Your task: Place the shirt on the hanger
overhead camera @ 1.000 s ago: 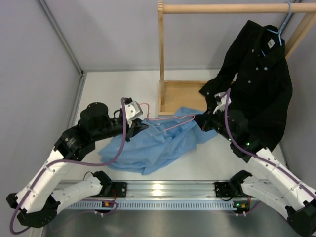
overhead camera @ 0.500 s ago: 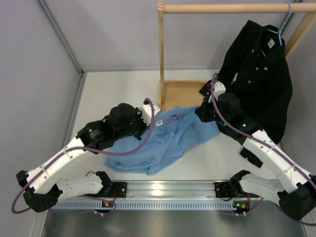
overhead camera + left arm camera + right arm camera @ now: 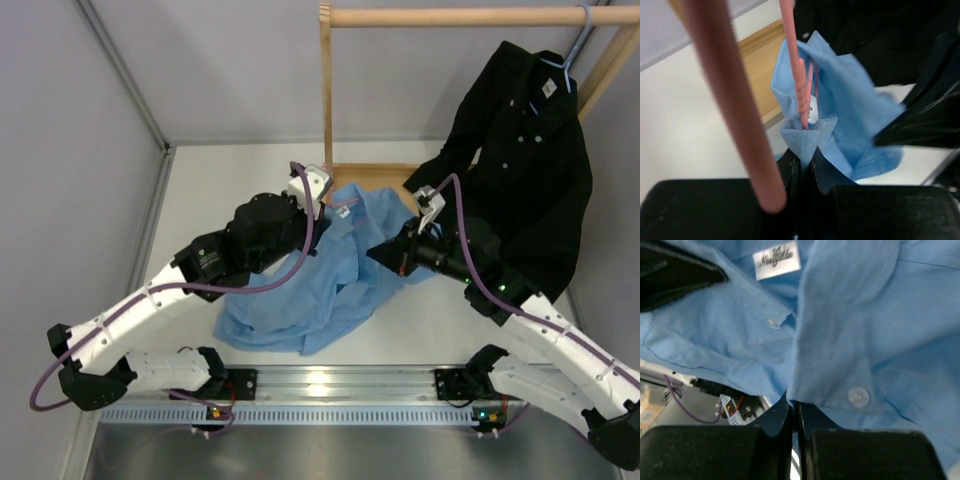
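Observation:
The light blue shirt point(image 3: 310, 290) is lifted at its collar in mid-table, and the rest trails on the table. My left gripper point(image 3: 323, 203) is shut on a fold of the collar point(image 3: 805, 142). The pink wire hanger point(image 3: 795, 65) runs down into the collar right at my left gripper's fingertips point(image 3: 804, 160). A blurred pink bar of it crosses close to the camera. In the top view only a bit of the pink hanger point(image 3: 347, 205) shows. My right gripper point(image 3: 380, 252) is shut on the shirt's front edge point(image 3: 865, 315) next to a button point(image 3: 858, 396), below the neck label.
A black shirt point(image 3: 520, 170) hangs on a pale blue hanger point(image 3: 570, 62) from the wooden rail point(image 3: 460, 17) at the back right. The rack's upright point(image 3: 326, 110) and wooden base point(image 3: 365, 185) stand just behind the grippers. A metal rail point(image 3: 330, 385) runs along the near edge.
My left gripper has moved right and up toward the rack, carrying the collar and hanger. My right gripper has shifted left and nearer. The shirt is now raised and bunched between them.

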`<state>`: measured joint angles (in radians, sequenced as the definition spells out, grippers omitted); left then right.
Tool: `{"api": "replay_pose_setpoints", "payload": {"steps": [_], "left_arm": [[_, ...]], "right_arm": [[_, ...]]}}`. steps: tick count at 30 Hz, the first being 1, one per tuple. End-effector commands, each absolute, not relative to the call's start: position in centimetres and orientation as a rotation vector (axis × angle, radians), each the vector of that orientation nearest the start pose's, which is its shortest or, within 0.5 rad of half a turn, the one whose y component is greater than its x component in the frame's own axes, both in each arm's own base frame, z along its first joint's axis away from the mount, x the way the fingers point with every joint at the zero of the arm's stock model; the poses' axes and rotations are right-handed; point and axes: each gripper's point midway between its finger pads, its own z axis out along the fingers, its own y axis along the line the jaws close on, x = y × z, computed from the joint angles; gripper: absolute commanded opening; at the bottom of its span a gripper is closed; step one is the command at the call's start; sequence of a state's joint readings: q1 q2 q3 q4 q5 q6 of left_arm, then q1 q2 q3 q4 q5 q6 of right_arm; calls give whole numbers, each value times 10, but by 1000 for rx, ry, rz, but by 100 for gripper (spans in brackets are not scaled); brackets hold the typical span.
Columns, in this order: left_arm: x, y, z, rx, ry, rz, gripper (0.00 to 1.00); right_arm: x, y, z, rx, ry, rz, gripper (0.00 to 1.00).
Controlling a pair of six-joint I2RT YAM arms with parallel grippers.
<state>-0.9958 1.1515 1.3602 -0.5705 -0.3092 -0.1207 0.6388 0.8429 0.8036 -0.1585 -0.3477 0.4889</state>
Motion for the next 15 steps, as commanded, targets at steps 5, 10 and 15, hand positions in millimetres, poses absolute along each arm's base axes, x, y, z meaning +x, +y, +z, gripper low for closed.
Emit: {"api": "replay_pose_setpoints", "payload": {"steps": [5, 10, 15], "left_arm": [[230, -307, 438, 513, 1536, -857, 0], [253, -282, 451, 475, 1513, -920, 0], [228, -282, 450, 720, 1424, -1014, 0]], "right_arm": [[192, 282, 292, -422, 1709, 1237, 10], [185, 268, 259, -388, 1759, 1201, 48], [166, 224, 236, -349, 1823, 1063, 58]]}}
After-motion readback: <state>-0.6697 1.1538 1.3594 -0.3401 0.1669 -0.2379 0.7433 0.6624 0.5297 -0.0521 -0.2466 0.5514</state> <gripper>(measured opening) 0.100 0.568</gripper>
